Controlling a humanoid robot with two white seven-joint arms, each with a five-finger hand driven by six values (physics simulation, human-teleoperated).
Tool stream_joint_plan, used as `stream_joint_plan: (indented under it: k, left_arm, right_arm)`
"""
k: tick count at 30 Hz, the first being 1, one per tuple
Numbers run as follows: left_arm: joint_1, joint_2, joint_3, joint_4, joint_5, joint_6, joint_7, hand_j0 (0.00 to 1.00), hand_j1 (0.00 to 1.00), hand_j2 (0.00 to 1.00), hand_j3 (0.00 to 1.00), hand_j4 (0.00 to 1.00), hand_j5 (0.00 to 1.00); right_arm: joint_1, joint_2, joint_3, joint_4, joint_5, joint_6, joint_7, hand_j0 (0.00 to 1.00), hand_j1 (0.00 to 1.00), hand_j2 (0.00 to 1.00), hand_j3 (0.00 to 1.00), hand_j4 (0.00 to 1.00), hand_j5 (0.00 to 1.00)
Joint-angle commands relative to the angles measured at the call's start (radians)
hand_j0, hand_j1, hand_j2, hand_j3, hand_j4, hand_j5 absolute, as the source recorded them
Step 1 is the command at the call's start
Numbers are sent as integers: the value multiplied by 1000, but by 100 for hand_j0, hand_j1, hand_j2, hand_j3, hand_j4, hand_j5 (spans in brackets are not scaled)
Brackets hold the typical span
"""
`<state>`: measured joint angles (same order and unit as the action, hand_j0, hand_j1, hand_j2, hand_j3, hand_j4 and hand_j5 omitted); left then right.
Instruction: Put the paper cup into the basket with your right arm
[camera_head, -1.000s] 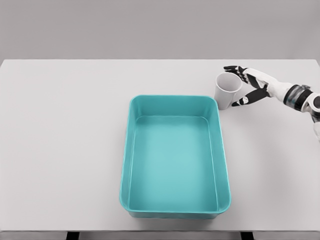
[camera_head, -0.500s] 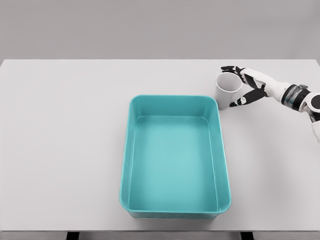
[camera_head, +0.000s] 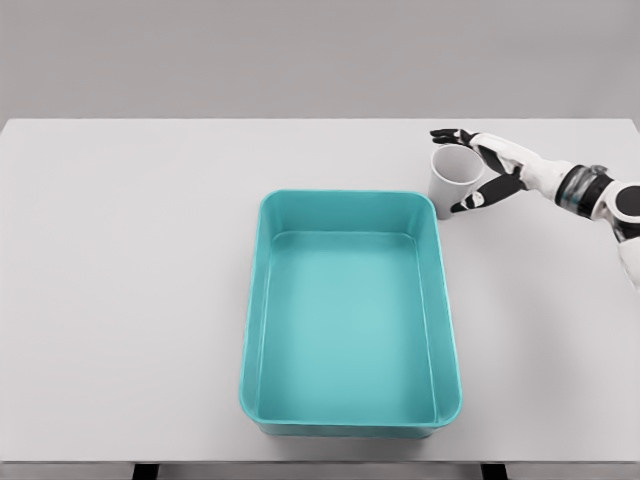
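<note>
One cup (camera_head: 455, 177) upright on the tabletop (camera_head: 130, 250), just beside the far right corner of one teal basket (camera_head: 349, 312). One right hand (camera_head: 487, 170) cupped around it, fingers spread, not clearly gripping.

Light is bright, even and diffuse, with no clear source direction. The white table (camera_head: 130, 300) reads as a flat pale grey with no glare or hot spots. Shadows are very faint: a soft dark edge lies under the near rim of the teal basket (camera_head: 350, 428), and its inner walls shade slightly darker than its floor. The render is sharp from near to far, without blur or edge distortion.
</note>
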<state>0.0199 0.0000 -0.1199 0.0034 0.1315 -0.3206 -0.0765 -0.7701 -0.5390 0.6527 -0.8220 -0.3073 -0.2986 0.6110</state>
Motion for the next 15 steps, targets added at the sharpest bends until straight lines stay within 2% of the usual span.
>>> stream_joint_plan:
  k: [1, 6, 9, 11, 15]
  left_arm:
    - [0, 0, 0, 0, 0, 0, 0, 100, 100, 100, 100, 100, 100]
    - [0, 0, 0, 0, 0, 0, 0, 100, 100, 100, 100, 100, 100]
    - [0, 0, 0, 0, 0, 0, 0, 100, 100, 100, 100, 100, 100]
    - [-2, 0, 0, 0, 0, 0, 0, 100, 100, 100, 100, 100, 100]
    - [-2, 0, 0, 0, 0, 0, 0, 100, 100, 100, 100, 100, 100]
  right_arm:
    - [0, -6, 7, -17, -6, 0, 0, 100, 100, 100, 100, 100, 100]
    - [0, -9, 21, -22, -6, 0, 0, 99, 99, 99, 99, 99, 99]
    - [0, -10, 27, -22, -6, 0, 0, 95, 95, 95, 95, 95, 95]
    - [0, -12, 27, -22, -6, 0, 0, 86, 86, 86, 86, 86, 86]
    - [2, -12, 27, -20, -4, 4, 0, 75, 75, 75, 75, 75, 75]
